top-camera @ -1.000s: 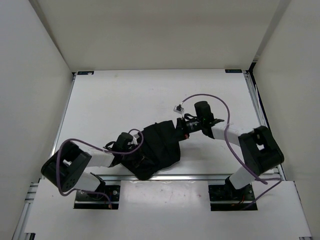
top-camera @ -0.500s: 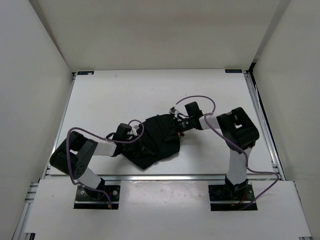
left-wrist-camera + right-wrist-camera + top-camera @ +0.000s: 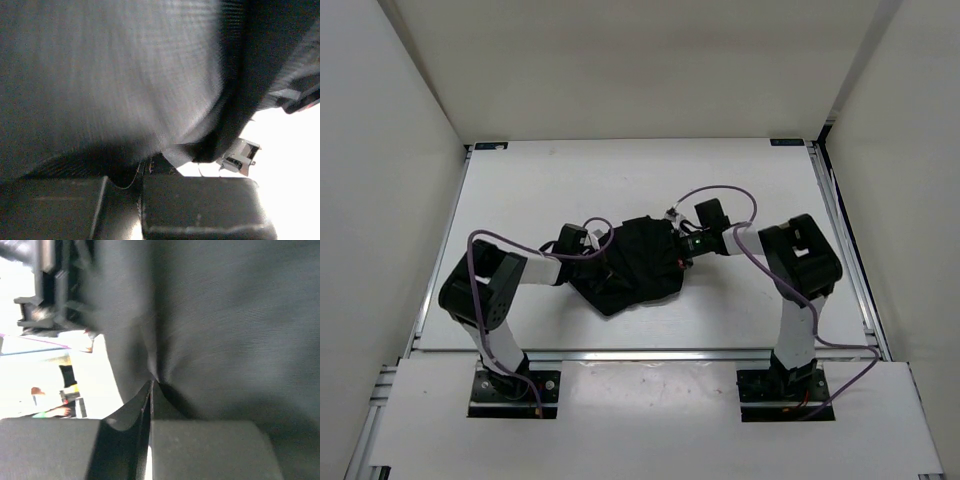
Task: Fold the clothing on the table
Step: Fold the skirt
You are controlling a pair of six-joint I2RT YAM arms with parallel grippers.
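The black clothing [image 3: 635, 262] hangs bunched over the middle of the white table [image 3: 540, 190], stretched between my two grippers. My left gripper [image 3: 592, 258] is shut on the garment's left edge; in the left wrist view the dark cloth [image 3: 115, 75] fills the frame above the closed fingers [image 3: 200, 205]. On the right edge my right gripper [image 3: 678, 245] is shut as well, and its wrist view shows a fold of the clothing [image 3: 225, 320] pinched between the closed fingers [image 3: 205, 447]. The gripped edges themselves are hidden by fabric.
White enclosure walls [image 3: 410, 200] rise on the left, right and back. A metal rail [image 3: 650, 353] runs along the table's near edge, with both arm bases [image 3: 505, 385] in front of it. Purple cables [image 3: 720, 192] loop over each arm.
Both grippers have carried the clothing away from the near rail towards the table's middle. The arms' elbows have drawn in, and the garment now hangs more bunched between them.
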